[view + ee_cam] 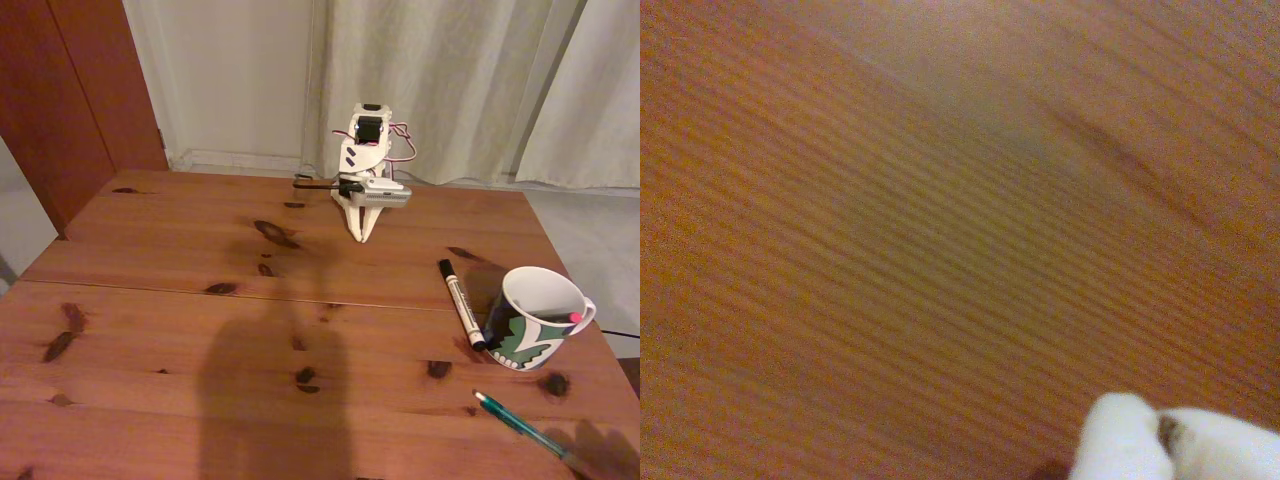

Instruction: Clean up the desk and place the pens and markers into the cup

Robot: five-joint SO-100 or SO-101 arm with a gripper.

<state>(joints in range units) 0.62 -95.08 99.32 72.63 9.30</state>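
Note:
The arm is folded up at the back of the desk [150,330], its white gripper [361,235] pointing down at a slant with the tips just above the wood. In the wrist view the two white fingertips [1120,445] meet, so the gripper [1162,440] is shut with nothing in it. The cup [535,318] stands at the right of the fixed view, and a pink pen end [575,317] shows inside its rim. Just left of the cup lies the white marker [460,303] with black caps. The green pen [520,425] lies in front of the cup, near the desk's front right corner.
Pale curtains [450,80] hang behind the desk and a reddish wooden panel [70,90] stands at the back left. A seam [200,290] crosses the desk. A large dark shadow [270,400] falls on the front middle of the wood.

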